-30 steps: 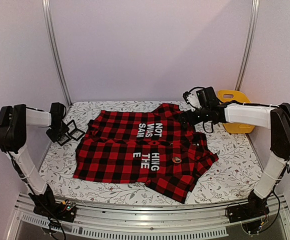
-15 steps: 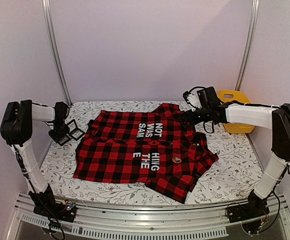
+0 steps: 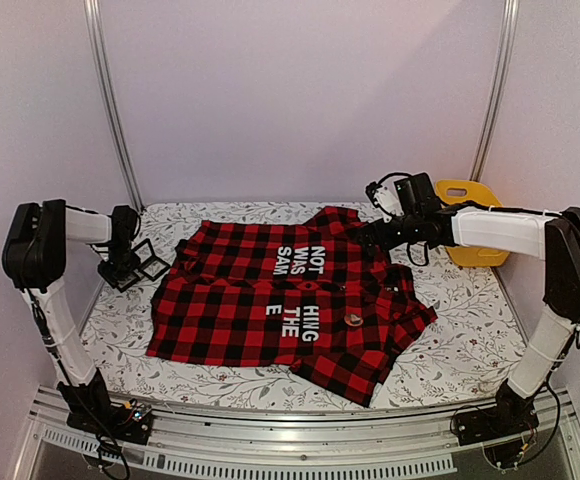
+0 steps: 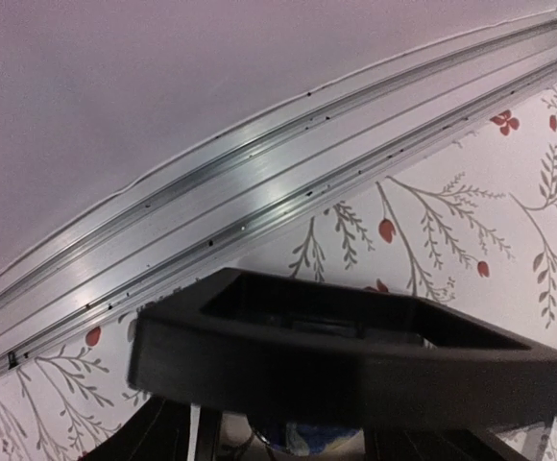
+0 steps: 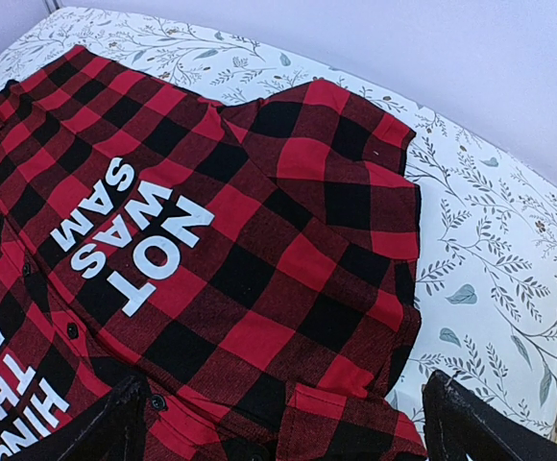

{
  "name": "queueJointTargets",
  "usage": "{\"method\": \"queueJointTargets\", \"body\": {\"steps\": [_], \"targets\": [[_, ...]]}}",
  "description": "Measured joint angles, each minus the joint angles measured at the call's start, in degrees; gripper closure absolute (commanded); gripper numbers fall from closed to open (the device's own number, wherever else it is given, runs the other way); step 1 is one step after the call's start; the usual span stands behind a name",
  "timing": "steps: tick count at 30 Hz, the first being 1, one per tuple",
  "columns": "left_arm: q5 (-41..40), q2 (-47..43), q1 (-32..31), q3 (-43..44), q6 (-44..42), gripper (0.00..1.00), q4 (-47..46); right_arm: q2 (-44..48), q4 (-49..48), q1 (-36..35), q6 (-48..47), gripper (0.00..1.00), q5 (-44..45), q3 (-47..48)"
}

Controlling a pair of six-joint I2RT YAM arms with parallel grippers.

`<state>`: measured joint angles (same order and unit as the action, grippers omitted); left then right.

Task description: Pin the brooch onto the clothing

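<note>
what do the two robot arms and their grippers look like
The left arm and right arm match: white tube-shaped links joined by bulky black joint housings. Thin black cables loop at the right wrist. The left gripper and right gripper are black; the left's fingers are plain like the right's.

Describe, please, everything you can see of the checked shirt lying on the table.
The shirt is red-and-black checked and looks like flannel. It is spread mostly flat on the floral table, with its near right part folded and rumpled. White block letters run across it, and a row of dark buttons shows beside them. A small round brooch sits on it near the letters. The open right gripper hangs over its far right part; I cannot tell whether it touches the cloth.
</note>
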<state>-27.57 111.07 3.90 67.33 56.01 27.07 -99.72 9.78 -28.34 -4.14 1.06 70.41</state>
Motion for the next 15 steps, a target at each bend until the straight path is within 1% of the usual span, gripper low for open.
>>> {"method": "queueJointTargets", "body": {"steps": [4,11,15], "targets": [[-1.4,0.0,-1.1,0.0,-0.7,0.51,0.2,0.0,0.0,0.0,0.0,0.01,0.0,0.0],[-1.2,0.0,-1.3,0.0,-1.5,0.53,0.1,0.0,0.0,0.0,-0.5,0.01,0.1,0.0],[-0.8,0.6,-1.3,0.6,-1.6,0.59,0.2,0.0,0.0,0.0,-0.9,0.01,0.1,0.0]]}}
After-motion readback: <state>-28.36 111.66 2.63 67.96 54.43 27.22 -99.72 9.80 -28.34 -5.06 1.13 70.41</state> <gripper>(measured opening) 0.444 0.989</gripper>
